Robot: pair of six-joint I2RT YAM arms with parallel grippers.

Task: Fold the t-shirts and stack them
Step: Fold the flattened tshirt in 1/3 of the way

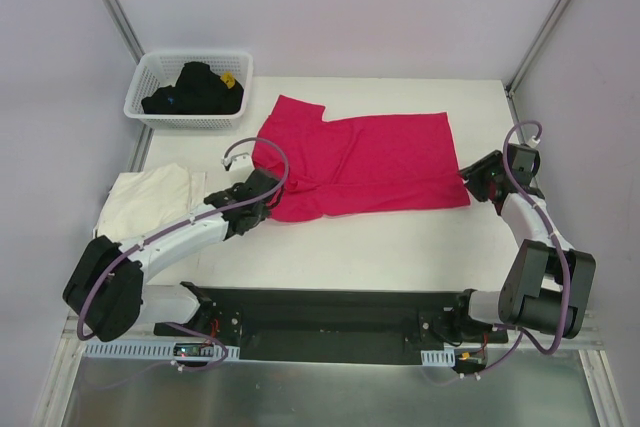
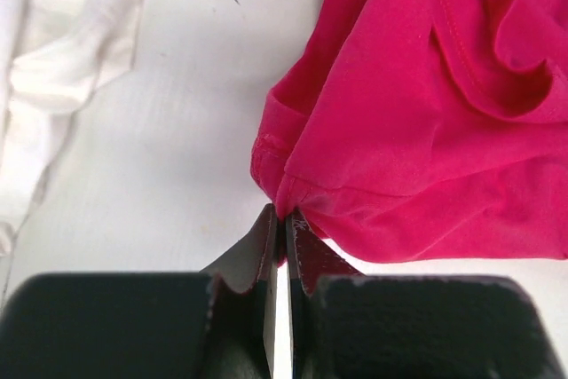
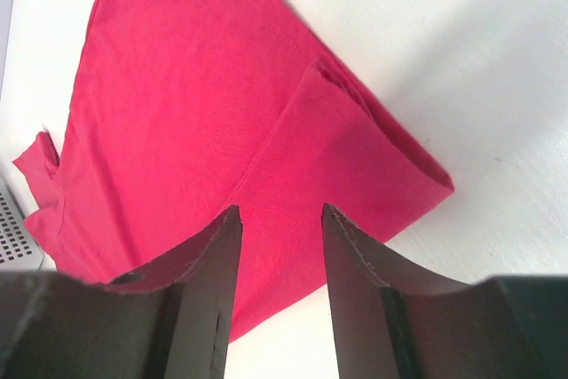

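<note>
The magenta-red t-shirt [image 1: 360, 162] lies partly folded across the middle of the table. My left gripper [image 1: 266, 201] is at its near-left corner. In the left wrist view that gripper [image 2: 284, 216] is shut on a bunched hem of the red t-shirt [image 2: 417, 113]. The cream-white t-shirt [image 1: 150, 199] lies folded at the table's left edge, and part of it [image 2: 62, 51] shows left of the gripper, untouched. My right gripper [image 1: 470, 183] sits at the red shirt's near-right corner. Its jaws [image 3: 280, 212] stand open over the red cloth [image 3: 204, 104], holding nothing.
A white lattice basket [image 1: 150, 107] with dark clothes in it stands at the back left, and its corner [image 3: 12, 230] shows in the right wrist view. The black base rail [image 1: 320, 322] runs along the near edge. Grey walls close in on both sides.
</note>
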